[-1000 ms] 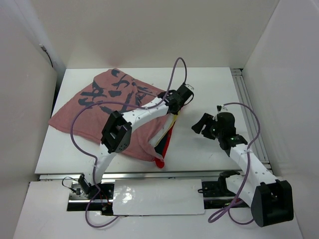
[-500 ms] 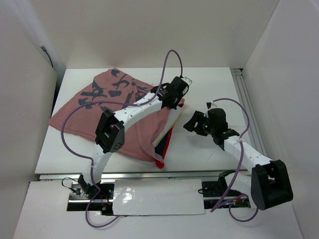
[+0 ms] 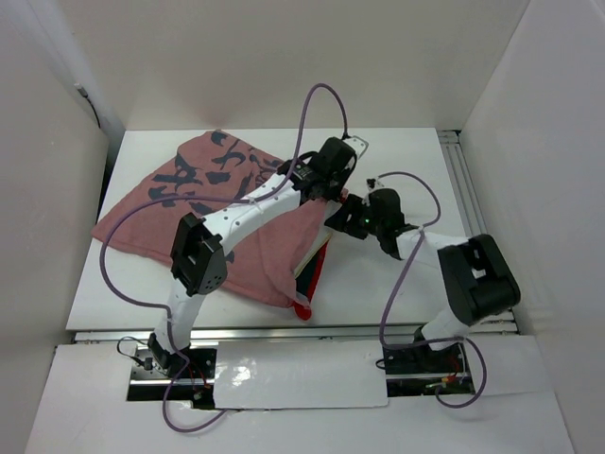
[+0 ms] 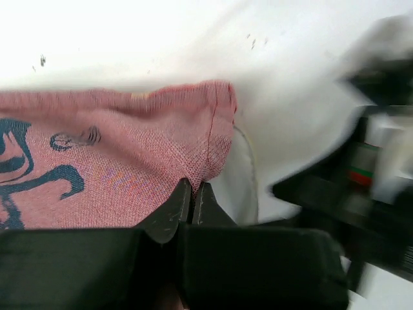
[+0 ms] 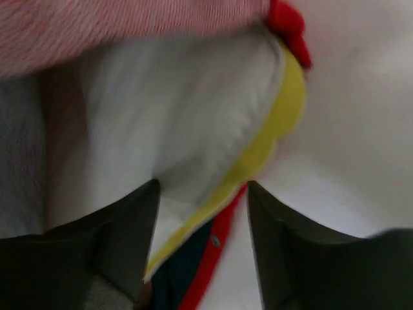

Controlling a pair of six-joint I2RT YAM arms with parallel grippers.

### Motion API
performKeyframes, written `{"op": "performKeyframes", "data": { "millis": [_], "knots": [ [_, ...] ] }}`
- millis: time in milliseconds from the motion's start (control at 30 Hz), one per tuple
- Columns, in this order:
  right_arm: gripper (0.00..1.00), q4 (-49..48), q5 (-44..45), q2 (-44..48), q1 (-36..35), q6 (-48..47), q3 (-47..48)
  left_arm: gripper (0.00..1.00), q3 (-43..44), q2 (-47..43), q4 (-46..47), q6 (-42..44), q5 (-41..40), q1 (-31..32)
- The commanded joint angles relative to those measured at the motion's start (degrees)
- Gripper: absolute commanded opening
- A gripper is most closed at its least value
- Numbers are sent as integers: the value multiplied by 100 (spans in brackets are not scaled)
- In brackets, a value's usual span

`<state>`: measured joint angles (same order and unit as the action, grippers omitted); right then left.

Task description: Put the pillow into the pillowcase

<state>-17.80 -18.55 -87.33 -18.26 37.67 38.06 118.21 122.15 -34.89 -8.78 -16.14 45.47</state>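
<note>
The pillowcase [image 3: 189, 208] is lying pink face up across the table [image 3: 397, 284], reaching from the 10 o'clock corner to the centre, with its mouth facing 3 o'clock. The pillow [image 5: 174, 110] is sitting mostly inside, and only its white corner, yellow piping [image 5: 274, 123], and red and navy edge are showing at the mouth.

Both things are looking soft and light. The cloth is thin and limp, so it is likely sagging wherever it is not held. The cushion is plump and squashy and probably dragging against the knit rather than sliding. The hem is the sensible place to grip the case, and the piped corner is the place to grip or push the pillow.

The left gripper [image 4: 192, 194] is pressing its fingers together, apparently pinching the pink hem at the upper corner of the mouth. The right gripper [image 5: 203, 213] is holding its fingers spread on either side of the piped corner, gripping nothing.

The two wrists are crowding each other at the mouth. Bare table is lying open toward 3 and 5 o'clock, and walls are closing in the sides.
</note>
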Motion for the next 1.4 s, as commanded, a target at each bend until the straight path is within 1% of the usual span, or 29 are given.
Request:
{"op": "performKeyframes", "data": {
  "millis": [0,67,100,133,167,200,233,267,333,367,433,467,500,533,600,667,733,767,800,900,967,1000,1100,1133,1167,1233,1267,1333,1367],
  "knots": [
    [61,-1163,-272,-476,-282,110,542,0,255,-350,281,130,58,41],
    [52,-1094,-552,-1047,-354,48,859,0,255,-402,281,130,58,93],
    [31,-1163,-745,-1232,-354,47,1156,0,255,-402,281,52,58,93],
    [22,-1617,-1260,-1547,-354,161,1246,0,342,-402,281,51,111,93],
    [8,-1960,-1500,-1646,-406,257,1300,0,447,-402,281,51,111,93],
    [0,-2416,-1659,-1699,-493,398,1300,0,500,-454,229,-1,190,93],
    [0,-2934,-1783,-1700,-564,495,1222,0,579,-455,229,-1,330,145],
    [0,-3853,-1845,-1700,-643,496,1221,0,754,-455,229,-71,331,207],
    [0,-4824,-1706,-1700,-915,198,984,0,983,-455,159,-72,436,399],
    [0,-5873,-1609,-1761,-977,197,923,0,1158,-525,158,-141,436,497],
    [0,-7117,-1608,-2006,-1030,494,852,0,1274,-612,211,-46,436,786],
    [0,-7758,-1530,-2373,-969,1035,852,0,1353,-718,211,-45,1,866],
    [0,-8522,-1581,-2594,-864,1293,1122,0,1414,-780,211,77,-3,919],
    [0,-8764,-1747,-2831,-811,1469,1368,0,1415,-858,211,208,145,972],
    [1,-9047,-2020,-3500,-758,2059,1799,0,1232,-1087,439,384,-133,1060],
    [1,-9048,-2118,-3746,-758,1982,2231,0,1283,-1036,318,491,-362,1122],
    [1,-7840,-1899,-3800,-827,1299,2406,0,1590,-833,-199,439,-119,1122],
    [1,-7269,-1724,-3800,-828,930,2468,0,1591,-833,-202,438,22,1122],
    [2,-6150,-1322,-3800,-924,152,2565,0,1338,-833,-141,377,223,1122],
    [10,-4946,-924,-3800,-1136,-654,3022,0,1230,-833,9,377,366,1122],
    [16,-4837,-704,-3739,-1197,-604,2866,0,1283,-623,9,315,366,1051],
    [25,-4838,-616,-3539,-1110,-429,2734,0,1370,-570,-43,202,462,929],
    [37,-4418,-536,-3213,-785,-121,2224,0,1424,-421,-44,69,629,666],
    [40,-4172,-597,-2959,-697,98,2119,1,1424,-368,-44,-44,699,595],
    [52,-3709,-754,-2835,-566,152,1978,4,1424,-315,-44,-97,700,525],
    [52,-3179,-825,-2388,-477,267,1530,5,1485,-175,-44,-185,910,322],
    [60,-2794,-826,-2220,-398,267,1381,5,1485,-122,8,-282,911,261],
    [67,-1934,-713,-1660,-293,145,1090,5,1538,36,70,-404,1086,129],
    [74,-1624,-547,-1273,-214,74,950,5,1538,107,123,-406,1148,128]
  ]
}}
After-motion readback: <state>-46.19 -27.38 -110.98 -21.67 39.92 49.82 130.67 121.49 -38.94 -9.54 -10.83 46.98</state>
